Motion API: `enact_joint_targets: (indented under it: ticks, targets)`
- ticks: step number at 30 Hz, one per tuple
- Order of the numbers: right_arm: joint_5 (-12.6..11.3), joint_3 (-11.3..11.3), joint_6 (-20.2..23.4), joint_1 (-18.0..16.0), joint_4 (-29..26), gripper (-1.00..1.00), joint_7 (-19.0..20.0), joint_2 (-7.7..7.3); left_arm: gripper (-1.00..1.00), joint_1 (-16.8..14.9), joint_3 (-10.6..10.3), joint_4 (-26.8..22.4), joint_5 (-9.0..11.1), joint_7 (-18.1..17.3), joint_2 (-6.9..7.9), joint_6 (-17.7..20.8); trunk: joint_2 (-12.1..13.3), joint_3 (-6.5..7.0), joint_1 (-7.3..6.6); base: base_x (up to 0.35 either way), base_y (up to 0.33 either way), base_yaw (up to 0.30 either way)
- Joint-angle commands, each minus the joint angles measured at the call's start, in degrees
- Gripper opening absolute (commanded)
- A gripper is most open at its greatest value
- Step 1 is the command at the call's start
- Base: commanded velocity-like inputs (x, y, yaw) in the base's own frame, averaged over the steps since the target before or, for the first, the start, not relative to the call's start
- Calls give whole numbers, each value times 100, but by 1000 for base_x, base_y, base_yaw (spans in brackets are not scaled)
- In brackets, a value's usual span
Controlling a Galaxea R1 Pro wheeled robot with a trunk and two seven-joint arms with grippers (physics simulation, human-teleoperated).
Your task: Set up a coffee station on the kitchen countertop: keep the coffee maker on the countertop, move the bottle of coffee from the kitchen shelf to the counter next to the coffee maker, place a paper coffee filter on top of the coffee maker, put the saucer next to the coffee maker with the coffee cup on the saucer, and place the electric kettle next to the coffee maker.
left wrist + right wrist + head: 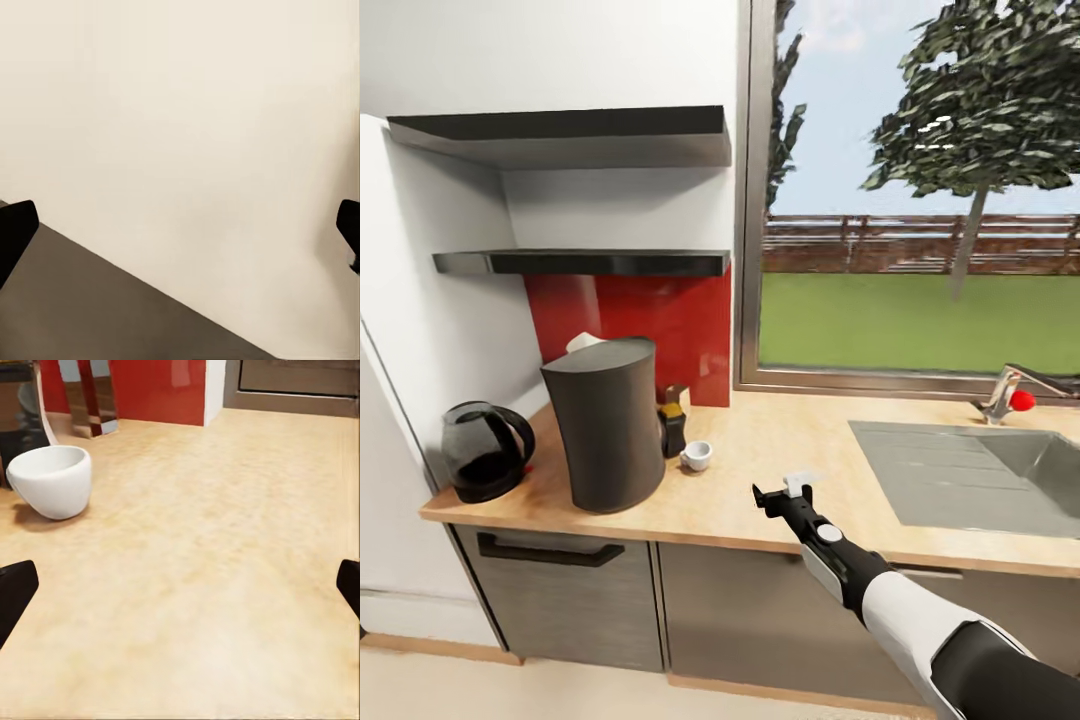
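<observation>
The right hand (780, 493) hangs over the front edge of the surface (780, 450), about midway along it, its fingers spread and holding nothing. In the right wrist view the two dark fingertips (15, 592) sit far apart at the sides, with bare wood between them.

The cup (696, 455) stands upright on the surface, near the hand and toward the left end, just beside the coffee maker (605, 425). A saucer is not visible under it. The coffee maker stands near the left front corner, with something white (582, 342) poking up behind its top; what that is cannot be told. A small dark bottle (673, 418) sits just to the right of the coffee maker, clear of the red backsplash (660, 320). The kettle (485, 450) stands at the far left end, next to the coffee maker.

The sink (980, 470) takes up the right end, with a tap (1010, 392) behind it. Two shelves (580, 262) hang above the left end.

The left hand (180, 232) is spread, fingertips at the picture's sides, facing a pale plain floor (187, 112).
</observation>
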Motion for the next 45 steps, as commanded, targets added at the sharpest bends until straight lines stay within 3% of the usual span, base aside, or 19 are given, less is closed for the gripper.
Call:
enact_joint_targets:
  ticks: [1, 12, 26, 28, 31, 34, 35, 41, 43, 44, 45]
  targets:
    - [-64, 36, -32, -2, 13, 100, 15, 1, 100, -2, 53, -21, -59, 20, 1, -48, -4, 1, 2, 0, 0, -257]
    - [-68, 36, -38, 2, 14, 100, 15, 1, 100, -2, 58, -132, -66, 20, -68, -214, -4, 36, 2, -9, 0, -257]
    - [-81, 12, -124, 29, 10, 100, -12, -1, 100, -2, 51, -400, -66, 20, -128, -244, -4, 81, 2, -203, 0, -257]
    - [-95, 4, -388, 103, 45, 100, -304, 2, 100, 4, 38, -413, -69, 14, -131, -244, -4, 87, 2, -9, 0, -257]
    - [-159, 1, -632, 374, 176, 100, -858, 9, 100, 6, 17, -414, -79, 6, -133, -244, -4, 97, 2, -3, 0, -257]
    - [-210, -4, -1297, 792, 270, 100, -1506, 5, 100, 7, 1, -415, -91, -7, -135, -248, -4, 106, 2, -1, 0, -257]
    - [-223, -5, -1550, 1071, 358, 100, -1787, 4, 100, 7, -5, -416, -97, -16, -133, -245, -4, 110, 2, 0, 0, -257]
    - [-489, 0, -1709, 1706, 583, 100, -2332, 24, 100, 7, -7, -416, -97, -24, -134, -246, -4, 132, 2, 0, 0, -255]
    - [-643, 3, -1596, 1936, 624, 100, -2384, 27, 100, 7, -6, -415, -95, -30, -142, -249, -4, 136, 2, 0, 0, -201]
    - [-715, 5, -693, 2112, 864, 100, -2392, 95, 100, 7, -5, -415, -94, -32, -171, -252, -4, 137, 2, 0, 0, -33]
    - [-722, 3, -331, 2131, 944, 100, -2388, 115, 100, 7, -5, -415, -94, -33, -184, -252, -4, 137, 2, 0, 0, -21]
